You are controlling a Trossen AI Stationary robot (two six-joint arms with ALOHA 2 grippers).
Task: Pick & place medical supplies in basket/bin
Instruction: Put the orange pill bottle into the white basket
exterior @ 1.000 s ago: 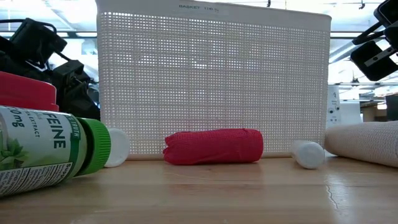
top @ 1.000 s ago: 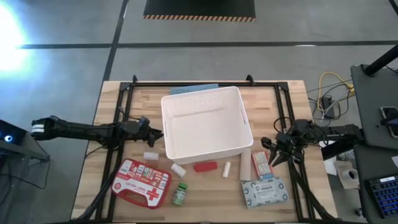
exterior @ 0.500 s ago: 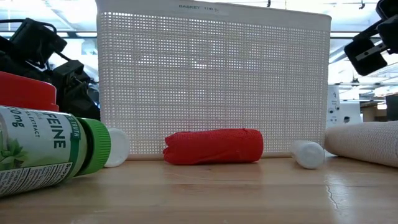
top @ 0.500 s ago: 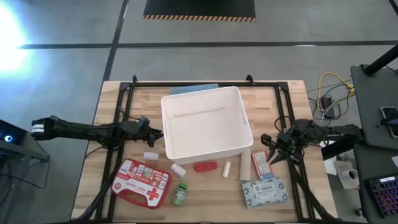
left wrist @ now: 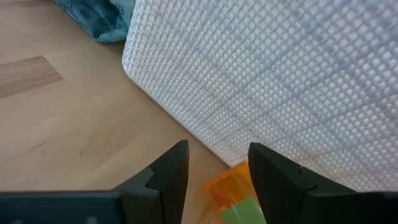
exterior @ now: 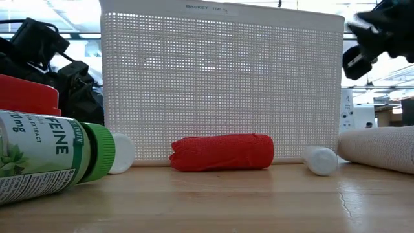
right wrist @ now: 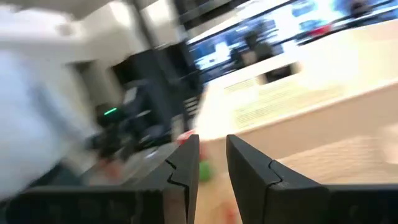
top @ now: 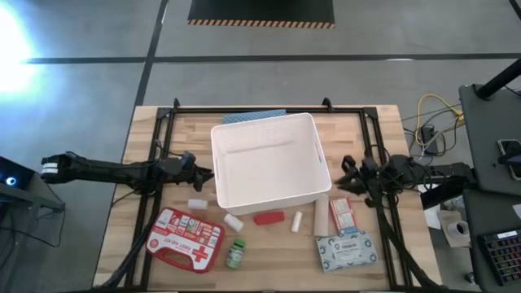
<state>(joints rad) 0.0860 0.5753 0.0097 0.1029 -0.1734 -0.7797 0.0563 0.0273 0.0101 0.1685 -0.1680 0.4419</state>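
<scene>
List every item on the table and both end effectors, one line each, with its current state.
white tub: upright, nothing visible inside.
first-aid case: closed, flat on the table.
green bottle: lying on its side, capped.
red roll: lying beside the tub.
red-white box: flat on the table.
patterned pack: flat, untouched.
left end effector: open, empty, by the tub's left wall.
right end effector: narrowly parted, empty, right of the tub.

A wooden counter (top: 146, 146) with a black metal frame (top: 244, 107) along its far edge stands on a grey floor (top: 89, 77). A black mat with a red-striped edge (top: 260, 11) lies on that floor beyond it. Yellow and white cables (top: 430, 122) coil past the counter's right end, near a dark desk (top: 488, 122) and a keyboard (top: 498, 254).
</scene>
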